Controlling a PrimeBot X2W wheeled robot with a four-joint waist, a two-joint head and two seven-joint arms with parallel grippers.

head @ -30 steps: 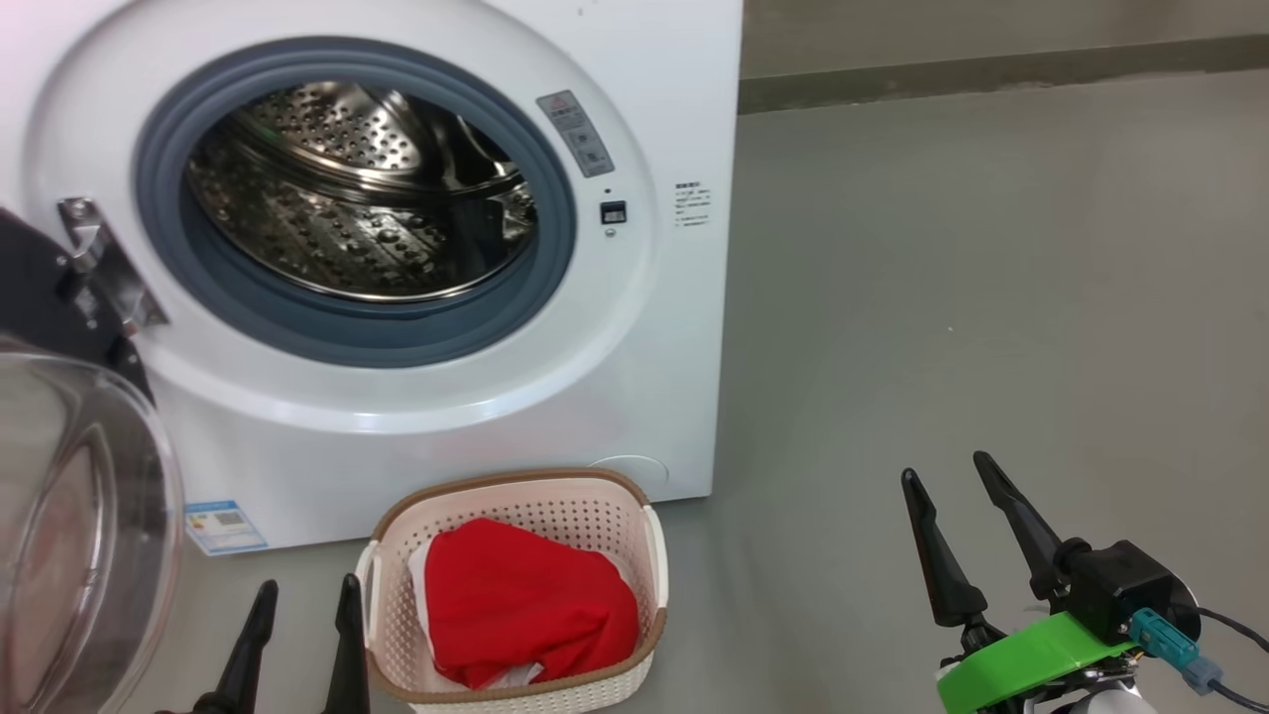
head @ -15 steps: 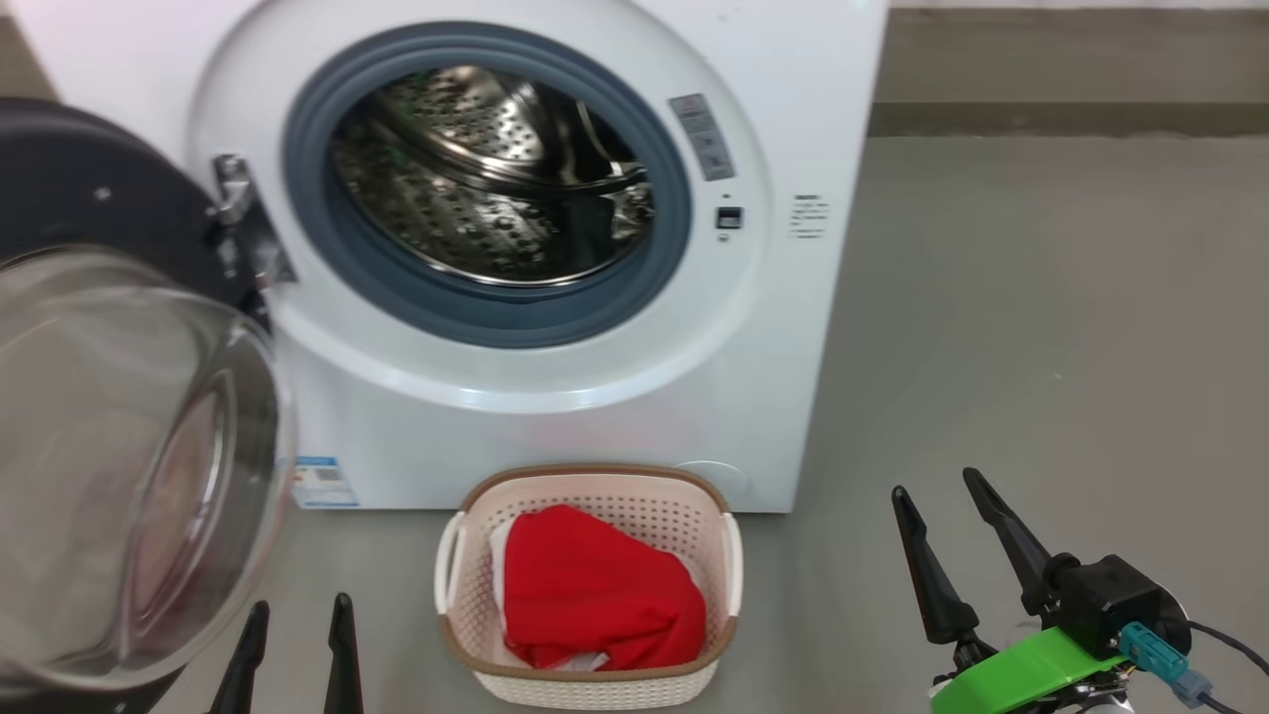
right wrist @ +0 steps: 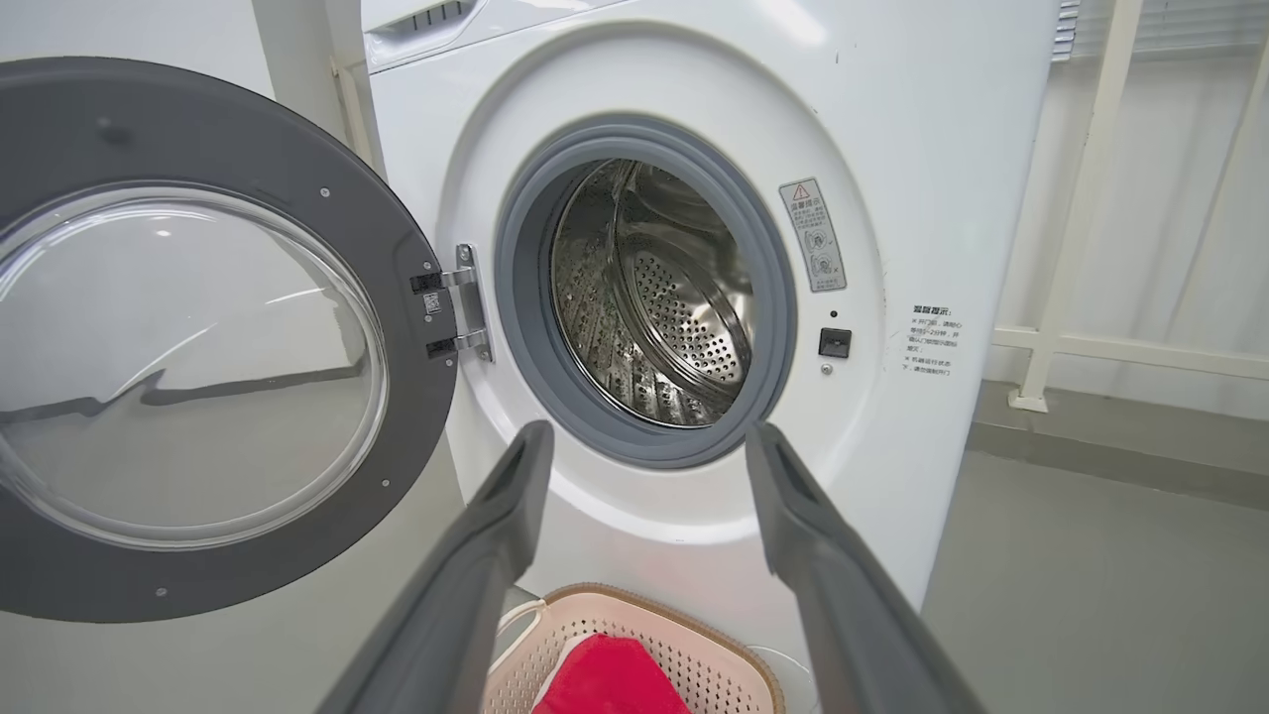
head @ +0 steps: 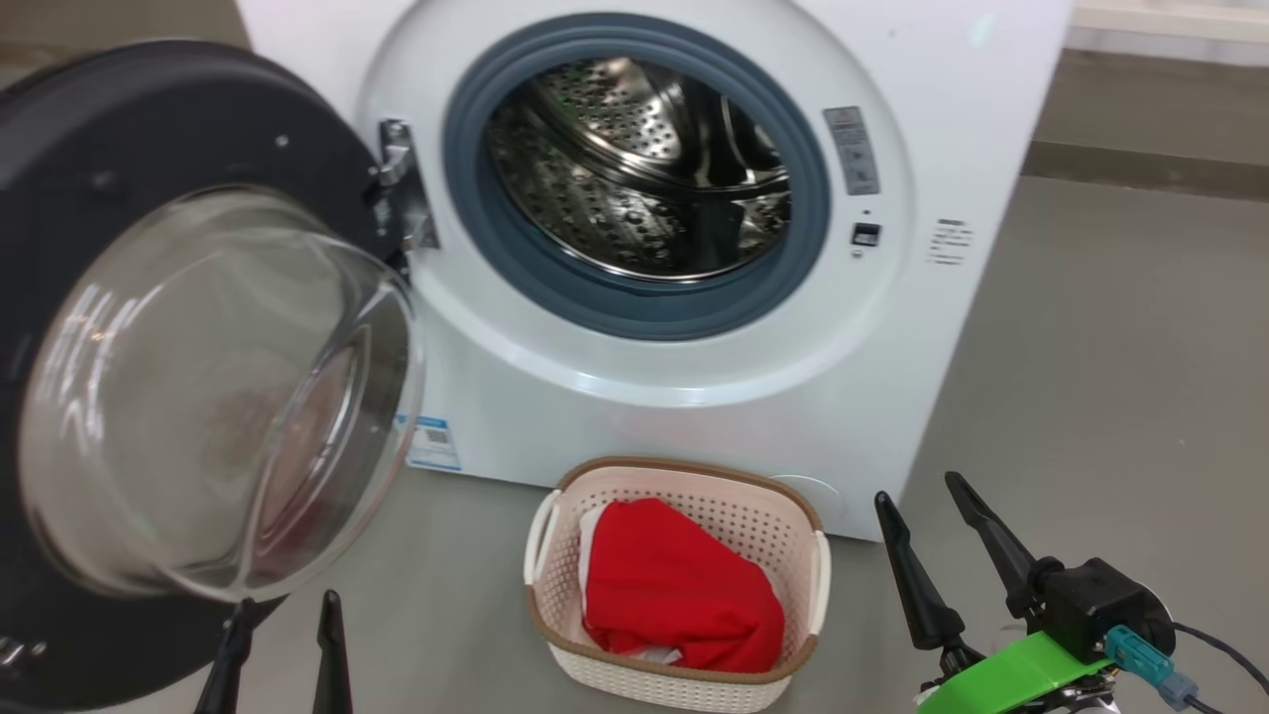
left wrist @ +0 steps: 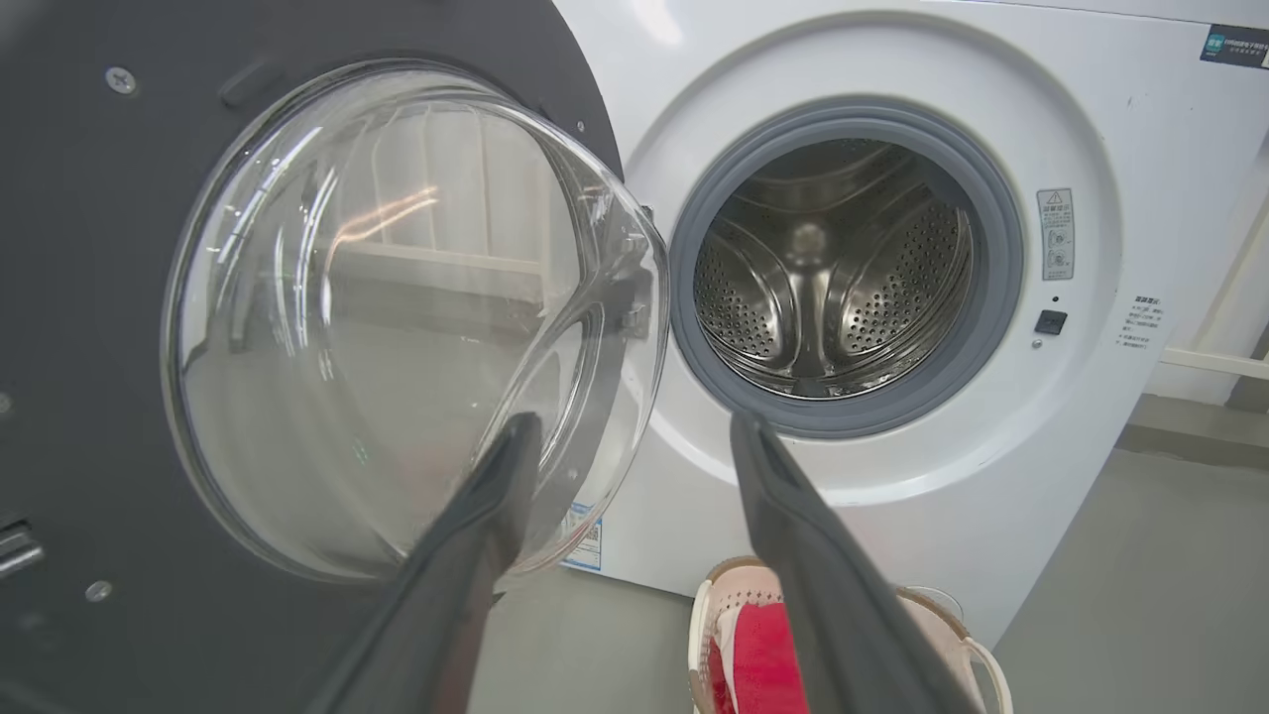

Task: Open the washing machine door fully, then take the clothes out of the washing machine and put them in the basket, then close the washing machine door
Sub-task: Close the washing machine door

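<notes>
Grey floor, red clothes bunched in basket

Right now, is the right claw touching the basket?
Apart. The head view shows a strip of bare grey floor between the basket and the right claw, which stands open to the right of the basket.

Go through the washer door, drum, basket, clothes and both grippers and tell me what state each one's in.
washing machine door, swung wide open
drum, empty
basket, upright on the floor, loaded
clothes, bunched inside the basket
left gripper, open, holding nothing
right gripper, open, holding nothing
</notes>
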